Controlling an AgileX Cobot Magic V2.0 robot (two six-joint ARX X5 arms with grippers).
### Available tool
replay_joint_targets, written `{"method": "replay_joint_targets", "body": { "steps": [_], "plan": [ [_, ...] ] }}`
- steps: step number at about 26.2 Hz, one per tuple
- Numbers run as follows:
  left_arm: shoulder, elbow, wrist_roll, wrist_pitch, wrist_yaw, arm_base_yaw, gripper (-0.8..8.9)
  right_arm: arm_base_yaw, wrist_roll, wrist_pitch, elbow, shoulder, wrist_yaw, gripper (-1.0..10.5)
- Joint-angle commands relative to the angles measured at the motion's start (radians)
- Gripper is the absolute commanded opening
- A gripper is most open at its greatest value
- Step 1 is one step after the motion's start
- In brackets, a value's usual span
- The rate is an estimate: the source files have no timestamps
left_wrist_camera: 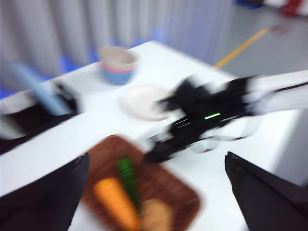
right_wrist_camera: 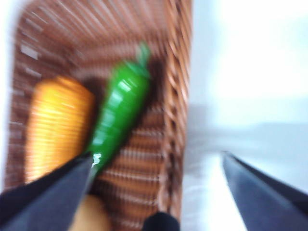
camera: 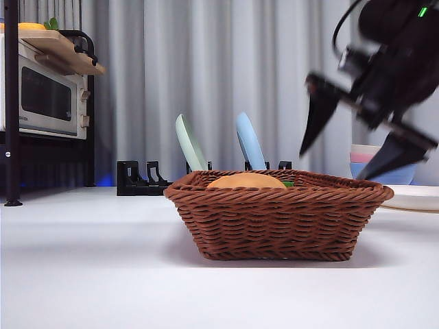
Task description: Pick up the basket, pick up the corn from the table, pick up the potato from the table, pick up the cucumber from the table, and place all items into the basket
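Corn (right_wrist_camera: pixel 57 125), cucumber (right_wrist_camera: pixel 120 110) and potato (left_wrist_camera: pixel 156 216) already lie in the basket (camera: pixel 274 219) — right gripper (camera: pixel 367 137) above it and left gripper (left_wrist_camera: pixel 154 192), both spread empty — only withdrawal seems left.

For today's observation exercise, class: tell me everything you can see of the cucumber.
The cucumber is glossy dark green and slender, tapering to a narrow tip, and looks like plastic. It lies flat inside the brown wicker basket, alongside the orange corn, between the corn and one basket wall. Whether they touch is blurred. In the front view only a green sliver shows above the rim. No pincer holds it.
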Motion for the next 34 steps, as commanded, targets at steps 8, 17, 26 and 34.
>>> {"method": "replay_joint_targets", "body": {
  "steps": [8,17,26,34],
  "plan": [
    [-0.004,0.000,0.128,-0.108,-0.254,-0.002,-0.05,-0.007,-0.154,-0.053,0.006,-0.441,0.059,0.8],
    [-0.039,-0.100,0.155,-0.038,-0.262,-0.002,-0.08,-0.006,-0.251,-0.119,-0.008,-0.663,0.233,-0.2],
    [-0.274,-0.631,0.164,0.323,-0.282,-0.001,-0.08,-0.006,-0.285,-0.106,-0.210,-0.947,0.272,-0.2],
    [-0.365,-0.826,0.087,0.335,-0.274,-0.002,-0.04,-0.006,-0.187,-0.137,-0.274,-1.014,0.288,0.0]
  ]
}}
